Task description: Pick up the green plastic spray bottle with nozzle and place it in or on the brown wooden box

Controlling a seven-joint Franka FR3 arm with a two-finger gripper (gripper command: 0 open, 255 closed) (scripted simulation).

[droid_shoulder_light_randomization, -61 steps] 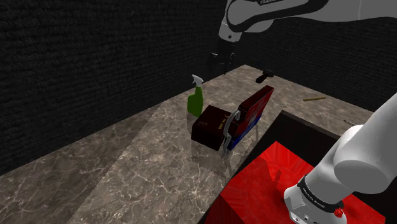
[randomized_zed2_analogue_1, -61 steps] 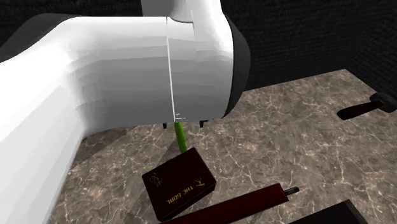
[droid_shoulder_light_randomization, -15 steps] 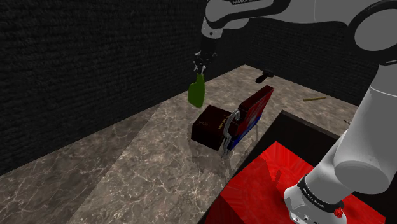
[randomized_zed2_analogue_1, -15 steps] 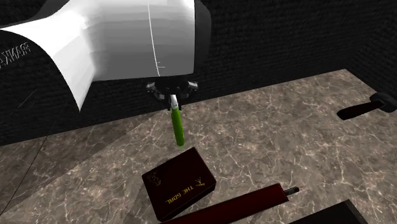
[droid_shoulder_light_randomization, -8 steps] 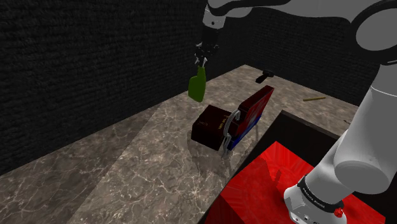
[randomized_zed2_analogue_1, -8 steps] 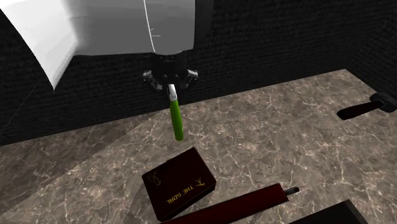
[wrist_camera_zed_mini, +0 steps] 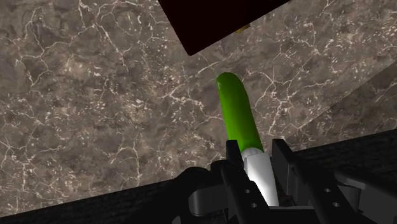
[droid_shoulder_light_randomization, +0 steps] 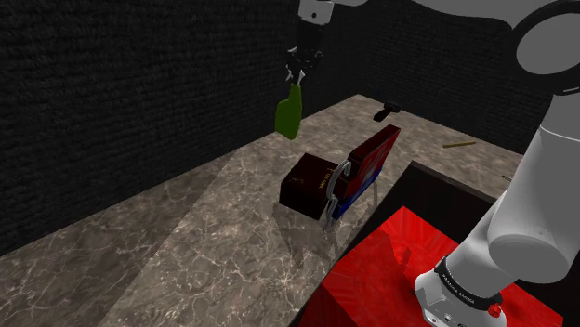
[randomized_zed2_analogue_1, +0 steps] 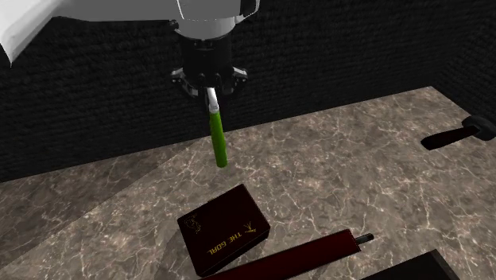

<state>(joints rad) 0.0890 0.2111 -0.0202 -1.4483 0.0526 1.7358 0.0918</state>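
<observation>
Two black fingers (wrist_camera_zed_mini: 232, 158) pinched the white nozzle end of the green spray bottle (randomized_zed2_analogue_1: 217, 140), and the gripper (droid_shoulder_light_randomization: 298, 74) held it high, its body dangling clear above the marbled stone counter (droid_shoulder_light_randomization: 186, 241). Down on that counter lay the dark brown box (randomized_zed2_analogue_1: 223, 229), closed, gold lettering on top, well apart from the bottle. By my read the lift was done and the carry was the step in hand. The next move called for swinging the bottle across until it hung over the box's top, then lowering until the base touched before letting go. Hanging from its nozzle, it could well topple on that flat lid.
</observation>
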